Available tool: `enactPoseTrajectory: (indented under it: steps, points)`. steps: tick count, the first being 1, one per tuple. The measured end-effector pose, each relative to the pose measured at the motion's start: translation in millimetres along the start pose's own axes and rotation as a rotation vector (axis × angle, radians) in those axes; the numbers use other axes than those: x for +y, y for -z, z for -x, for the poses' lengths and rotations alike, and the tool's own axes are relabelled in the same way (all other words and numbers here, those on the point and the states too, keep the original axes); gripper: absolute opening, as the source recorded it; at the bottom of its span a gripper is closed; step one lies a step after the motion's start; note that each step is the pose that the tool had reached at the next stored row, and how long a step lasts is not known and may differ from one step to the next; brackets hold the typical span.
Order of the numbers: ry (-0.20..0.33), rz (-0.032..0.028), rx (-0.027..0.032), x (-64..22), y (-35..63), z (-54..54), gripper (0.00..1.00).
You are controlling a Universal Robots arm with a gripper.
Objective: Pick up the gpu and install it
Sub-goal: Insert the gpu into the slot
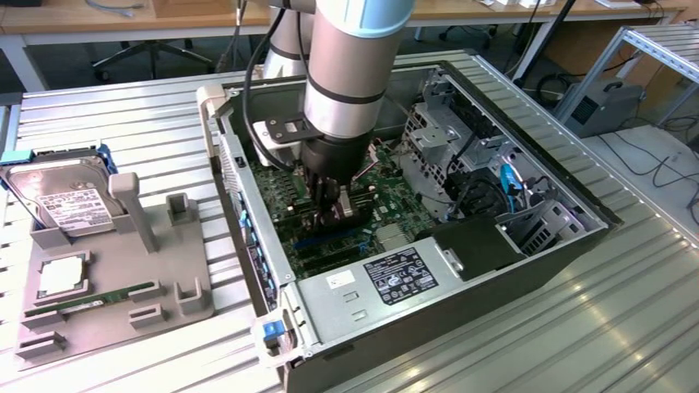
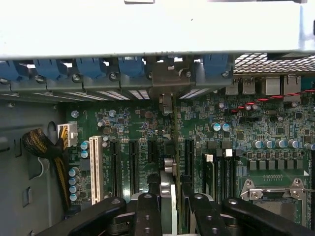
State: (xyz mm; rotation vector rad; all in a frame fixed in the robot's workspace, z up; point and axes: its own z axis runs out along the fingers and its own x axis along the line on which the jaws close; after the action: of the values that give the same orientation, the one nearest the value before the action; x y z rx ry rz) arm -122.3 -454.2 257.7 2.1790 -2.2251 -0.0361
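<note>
The gpu (image 2: 169, 167) appears edge-on in the wrist view, a thin dark card with a silvery part, standing upright between my fingers over the black expansion slots (image 2: 133, 167) of the green motherboard (image 2: 216, 123). Its far end reaches the metal bracket (image 2: 165, 73) in the row of blue slot clips at the case's rear wall. My gripper (image 2: 170, 199) is shut on the card. In the exterior view the gripper (image 1: 333, 214) is low inside the open computer case (image 1: 546, 246), just above the board; whether the card sits in a slot I cannot tell.
On the exterior view's left a grey fixture (image 1: 164, 303) holds a hard drive (image 1: 68, 201), a processor (image 1: 60, 274) and a green memory stick (image 1: 93, 299). Inside the case are the power supply (image 1: 399, 274), a drive cage (image 1: 437, 139) and cables (image 1: 480, 192).
</note>
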Motion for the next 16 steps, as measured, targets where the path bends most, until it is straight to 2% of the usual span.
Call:
enactPoseTrajectory:
  steps: [10,12,13,16]
  points:
    - [0.000,-0.0001,-0.0005,-0.1,-2.5,0.0,0.27]
    - [0.000,-0.0001,-0.0006,-0.1,-2.6,0.0,0.29]
    - [0.000,-0.0001,-0.0005,-0.1,-2.5,0.0,0.35]
    - [0.000,0.0002,0.0005,0.0,-1.0,0.0,0.35]
